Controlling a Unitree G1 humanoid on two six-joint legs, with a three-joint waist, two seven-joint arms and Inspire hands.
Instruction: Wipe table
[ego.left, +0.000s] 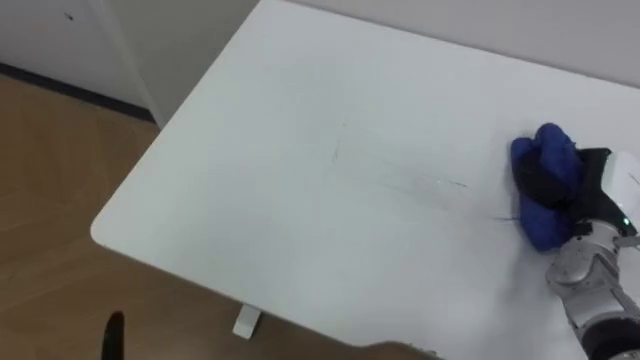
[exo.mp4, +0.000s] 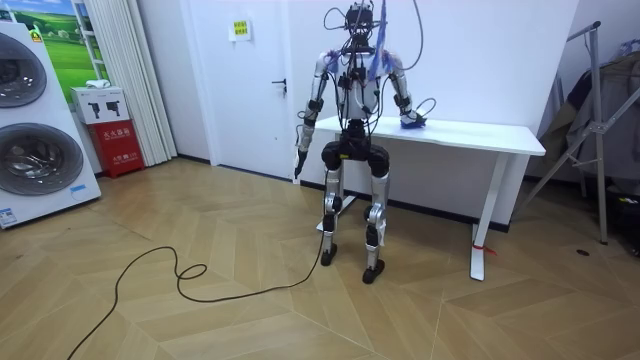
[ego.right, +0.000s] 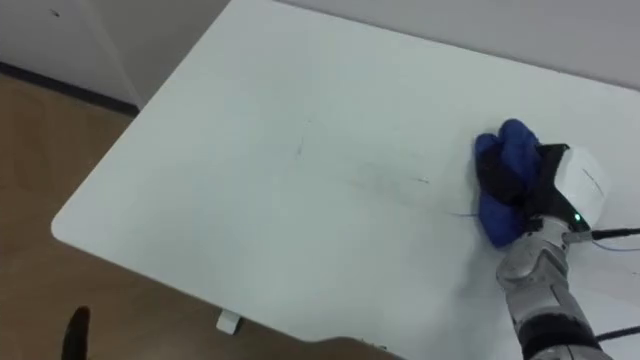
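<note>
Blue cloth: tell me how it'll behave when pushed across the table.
The cloth looks soft and bunched in the right hand, so probably floppy and light. On the smooth table it should slide easily, but may crumple further.

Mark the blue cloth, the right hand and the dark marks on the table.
blue cloth (ego.right: 506, 142), right eye view, on its upper fold.
right hand (ego.right: 574, 186), right eye view, on the white back of the hand.
dark marks (ego.right: 418, 182), right eye view, on the thin line left of the blue cloth.

wood floor (exo.mp4: 500, 320), white door (exo.mp4: 250, 100), apparently washers (exo.mp4: 35, 165)
</note>
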